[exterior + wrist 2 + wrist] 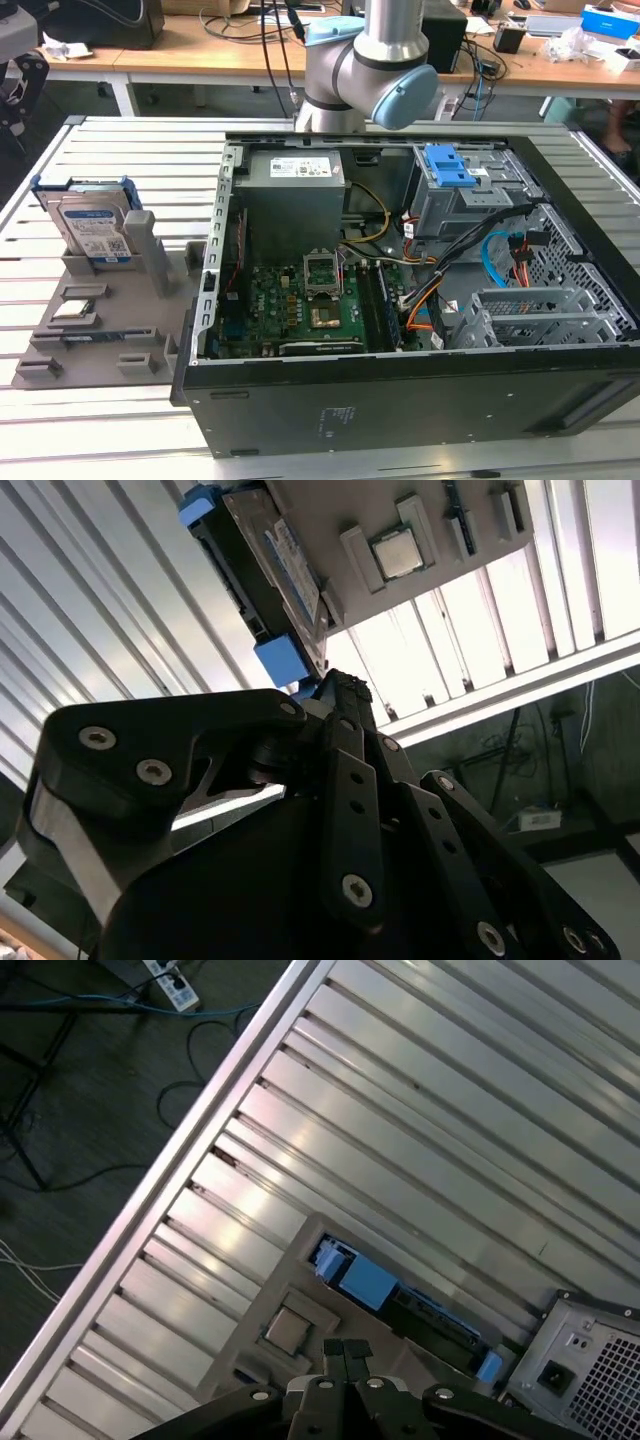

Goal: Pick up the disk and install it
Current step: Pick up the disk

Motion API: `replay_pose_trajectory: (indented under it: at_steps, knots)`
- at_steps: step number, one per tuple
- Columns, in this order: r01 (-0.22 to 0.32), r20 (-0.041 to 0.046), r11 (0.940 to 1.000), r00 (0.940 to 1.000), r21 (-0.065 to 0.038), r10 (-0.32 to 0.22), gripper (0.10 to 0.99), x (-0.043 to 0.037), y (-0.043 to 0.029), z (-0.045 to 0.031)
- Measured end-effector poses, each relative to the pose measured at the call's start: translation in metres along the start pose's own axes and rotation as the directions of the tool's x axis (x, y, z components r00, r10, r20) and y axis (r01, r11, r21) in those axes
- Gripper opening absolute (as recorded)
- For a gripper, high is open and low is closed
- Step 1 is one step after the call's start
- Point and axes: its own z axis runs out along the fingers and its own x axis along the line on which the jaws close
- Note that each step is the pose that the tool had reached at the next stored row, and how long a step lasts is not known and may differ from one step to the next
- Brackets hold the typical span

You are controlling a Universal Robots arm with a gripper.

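Disk (92, 228) stands on edge in the grey holder (110, 288), at the exterior view's left, beside the case (400, 400). Gripper (347, 1348) hangs over it, fingers pressed together, empty. Risk: a skewed grip could jam or topple the disk.

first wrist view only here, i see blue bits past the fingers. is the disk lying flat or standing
Observer: Standing. In the exterior view the disk sits on edge in a slot of the grey holder, with its label facing the camera.
Operator: and where's the case from there
Observer: Right beside the holder, on the exterior view's right. The case lies on its side with the panel off, so the board is exposed.
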Motion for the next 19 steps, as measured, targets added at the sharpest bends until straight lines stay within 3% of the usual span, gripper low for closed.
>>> replay_pose_trajectory:
  at_steps: [4,11,16,19]
  knots:
    - [0.048,-0.0021,0.9988,0.9988,-0.001,-0.048,0.106,0.0000,0.0000,0.0000]
    - [0.128,-0.0055,0.9918,0.9918,-0.003,-0.128,0.106,0.0000,0.0000,0.0000]
    - [0.207,-0.0087,0.9783,0.9783,-0.006,-0.207,0.106,0.0000,0.0000,0.0000]
    - [0.259,-0.0109,0.9658,0.9657,-0.008,-0.259,0.106,0.0000,0.0000,0.0000]
